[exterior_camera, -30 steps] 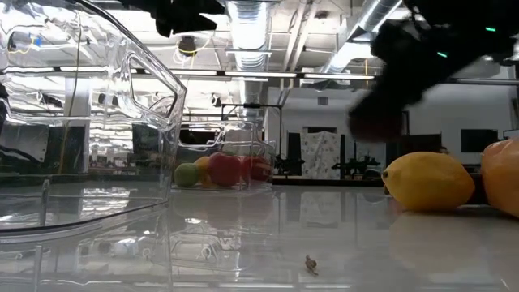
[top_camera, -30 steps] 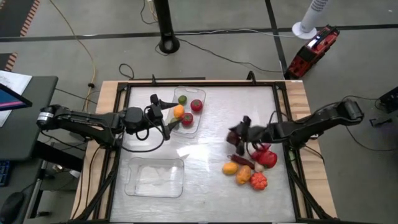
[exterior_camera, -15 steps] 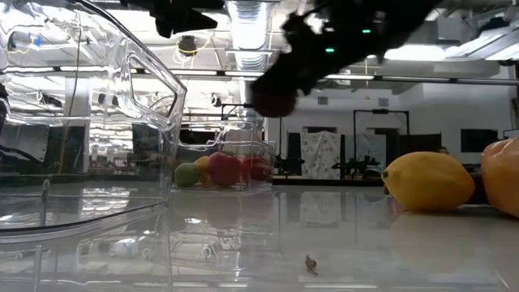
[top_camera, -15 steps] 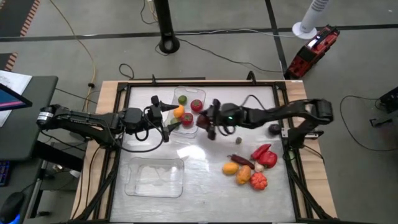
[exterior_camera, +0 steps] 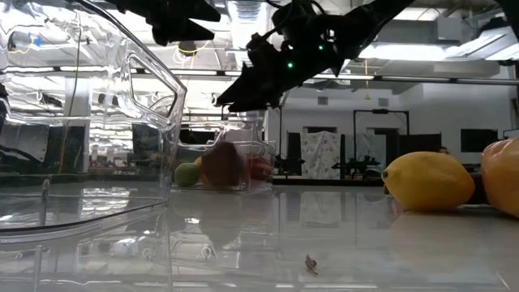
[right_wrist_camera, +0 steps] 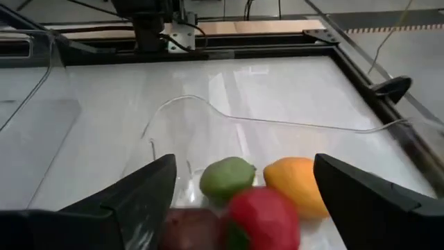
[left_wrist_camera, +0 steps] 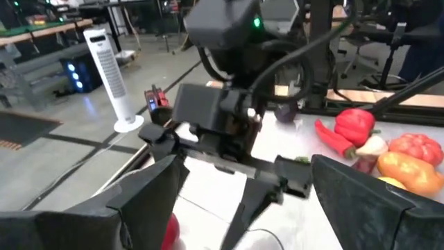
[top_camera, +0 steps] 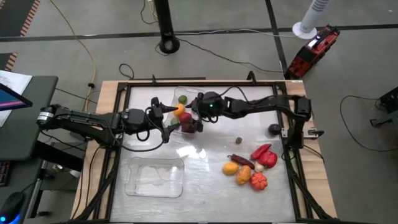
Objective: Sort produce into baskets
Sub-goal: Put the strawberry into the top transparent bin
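right gripper apart above far basket | left gripper apart, beside

I see a white tower fan beyond the table's far edge — a red tool case beside it — and a yellow cable on the floor.

table — two baskets | loose produce (right side)
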`<state>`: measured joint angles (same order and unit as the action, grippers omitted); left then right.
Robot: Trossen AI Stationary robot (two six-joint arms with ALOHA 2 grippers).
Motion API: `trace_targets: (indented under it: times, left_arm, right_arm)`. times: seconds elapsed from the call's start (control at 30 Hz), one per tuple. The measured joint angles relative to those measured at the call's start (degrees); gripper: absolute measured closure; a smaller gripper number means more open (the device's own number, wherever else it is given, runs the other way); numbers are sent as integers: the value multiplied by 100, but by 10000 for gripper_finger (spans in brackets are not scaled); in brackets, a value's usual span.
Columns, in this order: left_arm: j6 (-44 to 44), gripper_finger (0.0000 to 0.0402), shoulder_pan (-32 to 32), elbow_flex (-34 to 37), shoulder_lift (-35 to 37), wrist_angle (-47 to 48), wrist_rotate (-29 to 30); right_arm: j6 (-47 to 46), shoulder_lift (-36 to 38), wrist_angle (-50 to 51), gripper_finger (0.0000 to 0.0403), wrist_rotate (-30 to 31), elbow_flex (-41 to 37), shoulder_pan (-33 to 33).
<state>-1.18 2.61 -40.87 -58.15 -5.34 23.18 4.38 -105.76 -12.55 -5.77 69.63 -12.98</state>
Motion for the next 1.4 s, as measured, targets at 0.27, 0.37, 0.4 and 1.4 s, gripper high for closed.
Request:
trace_targets:
  times: [0.27,0.37,0.4,1.4]
  left_arm:
    - [-194,88,0,3,0,233,6]
    - [-254,88,0,3,0,306,22]
    - [-253,88,0,3,0,316,31]
    - [5,88,-2,3,0,150,320]
  right_arm:
    - [191,751,1454,37,76,-422,248]
    - [133,1074,1560,47,176,-1127,488]
    - [74,1188,1543,51,243,-1366,574]
    - [-2002,3462,-776,130,2343,-6017,1959]
